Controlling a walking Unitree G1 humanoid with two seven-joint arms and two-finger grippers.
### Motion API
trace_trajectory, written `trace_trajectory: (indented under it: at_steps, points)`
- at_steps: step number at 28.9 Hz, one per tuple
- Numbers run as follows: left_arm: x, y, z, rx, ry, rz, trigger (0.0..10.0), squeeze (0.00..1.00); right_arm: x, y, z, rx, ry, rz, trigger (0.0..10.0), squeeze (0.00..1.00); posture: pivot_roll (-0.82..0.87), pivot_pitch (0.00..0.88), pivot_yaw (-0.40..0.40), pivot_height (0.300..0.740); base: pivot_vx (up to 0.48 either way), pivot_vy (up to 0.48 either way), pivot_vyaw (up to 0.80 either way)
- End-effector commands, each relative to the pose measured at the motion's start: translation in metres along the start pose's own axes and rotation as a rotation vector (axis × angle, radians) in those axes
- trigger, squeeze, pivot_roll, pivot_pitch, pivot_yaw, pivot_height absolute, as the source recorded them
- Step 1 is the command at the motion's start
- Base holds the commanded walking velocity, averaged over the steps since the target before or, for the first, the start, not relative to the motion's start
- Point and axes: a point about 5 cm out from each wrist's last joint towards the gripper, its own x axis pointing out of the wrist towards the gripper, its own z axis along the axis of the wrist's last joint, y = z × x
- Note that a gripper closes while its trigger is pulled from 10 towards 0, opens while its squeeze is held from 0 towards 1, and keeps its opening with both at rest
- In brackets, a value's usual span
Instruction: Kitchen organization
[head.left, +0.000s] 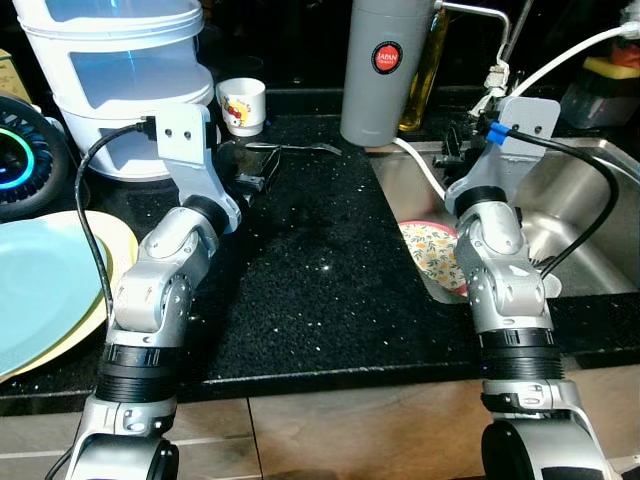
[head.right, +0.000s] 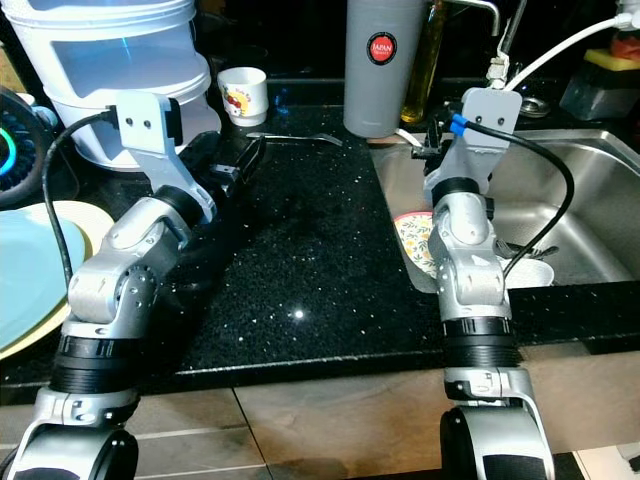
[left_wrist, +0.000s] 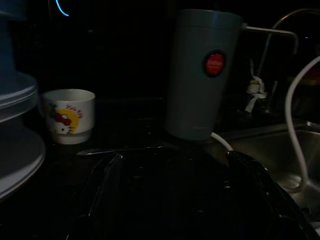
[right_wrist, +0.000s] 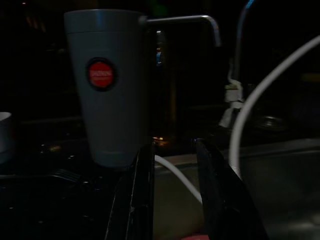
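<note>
Our left jaws (left_wrist: 170, 200) hung released, empty, near the fork (head.left: 290, 149). Our right jaws (right_wrist: 172, 195), parted beside the tumbler (head.left: 385, 70), risked toppling it.

tall grey tumbler (head.left: 378, 70): red round logo
small white cup (head.left: 242, 105): red/yellow cartoon
round plate in sink (head.left: 436, 256): floral
big flat plate (head.left: 40, 290): lt blue

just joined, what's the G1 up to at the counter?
Nothing is held yet. Both arms reach over the black counter beside the sink. The left tool sits open, low over the counter, short of the fork and the small white cup. The right tool is open at the sink's edge, pointing past the tall grey tumbler. A floral plate lies in the sink.
</note>
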Motion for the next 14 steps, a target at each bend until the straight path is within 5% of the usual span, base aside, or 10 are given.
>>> trace_trajectory:
  at_steps: [1, 8, 14]
  points:
    - [-0.0013, -0.0030, -0.0029, -0.001, 0.014, -0.011, 10.0, 0.00, -0.0026, -0.0020, 0.0007, -0.003, -0.001, -0.003, 10.0, 0.00, 0.01, 0.128, -0.005, 0.740, -0.262, 0.000, 0.00]
    - [-0.0015, -0.0014, -0.0025, 0.000, 0.015, -0.007, 10.0, 0.00, -0.0021, -0.0014, 0.0006, -0.003, 0.004, 0.001, 10.0, 0.00, 0.00, 0.131, -0.009, 0.740, -0.261, 0.000, 0.00]
    - [-0.0018, 0.0007, -0.0035, 0.002, 0.021, 0.009, 10.0, 0.00, -0.0023, -0.0008, 0.0009, -0.004, 0.006, 0.005, 10.0, 0.00, 0.00, 0.130, -0.011, 0.740, 0.000, 0.000, 0.00]
